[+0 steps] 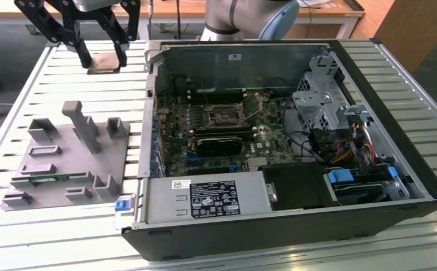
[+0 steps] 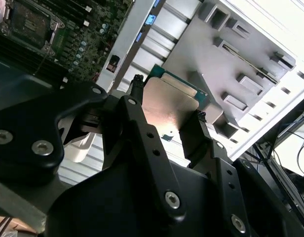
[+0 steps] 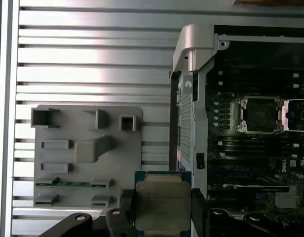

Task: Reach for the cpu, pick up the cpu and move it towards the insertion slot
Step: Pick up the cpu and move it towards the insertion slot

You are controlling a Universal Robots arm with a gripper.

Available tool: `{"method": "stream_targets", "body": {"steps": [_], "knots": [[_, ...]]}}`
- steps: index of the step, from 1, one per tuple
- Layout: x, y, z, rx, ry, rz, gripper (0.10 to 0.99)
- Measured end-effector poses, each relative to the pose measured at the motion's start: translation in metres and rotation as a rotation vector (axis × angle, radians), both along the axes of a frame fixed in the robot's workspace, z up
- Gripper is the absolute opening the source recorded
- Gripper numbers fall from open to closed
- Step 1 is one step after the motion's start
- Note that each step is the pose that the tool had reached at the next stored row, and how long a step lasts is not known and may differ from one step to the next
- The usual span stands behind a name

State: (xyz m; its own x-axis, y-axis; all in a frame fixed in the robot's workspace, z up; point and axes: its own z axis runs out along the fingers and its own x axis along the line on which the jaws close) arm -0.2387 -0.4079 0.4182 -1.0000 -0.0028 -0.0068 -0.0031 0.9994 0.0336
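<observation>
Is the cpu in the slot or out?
Out: the cpu is clamped in the pincer over the table, apart from the slot.

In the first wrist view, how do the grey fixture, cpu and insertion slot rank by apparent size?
Largest first: grey fixture, cpu, insertion slot. The cpu sits nearer the camera, so its place above the slot is unsure.

Cut off at the first wrist view's edge: one side of the cpu (image 3: 163,210) and part of the gripper (image 3: 163,197) clamping it. Hidden behind the fingers (image 2: 142,128) in the second wrist view: part of the chip's top. Clipped at that picture's corner: the insertion slot (image 2: 28,22). Cropped in the exterior view, far side: the gripper's upper body and the arm (image 1: 241,20).
</observation>
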Motion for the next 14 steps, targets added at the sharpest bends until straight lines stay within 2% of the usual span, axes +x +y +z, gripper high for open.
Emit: {"method": "stream_targets", "body": {"steps": [14], "knots": [[0.0179, 0.0000, 0.0000, 0.000, 0.0000, 0.000, 0.541]]}}
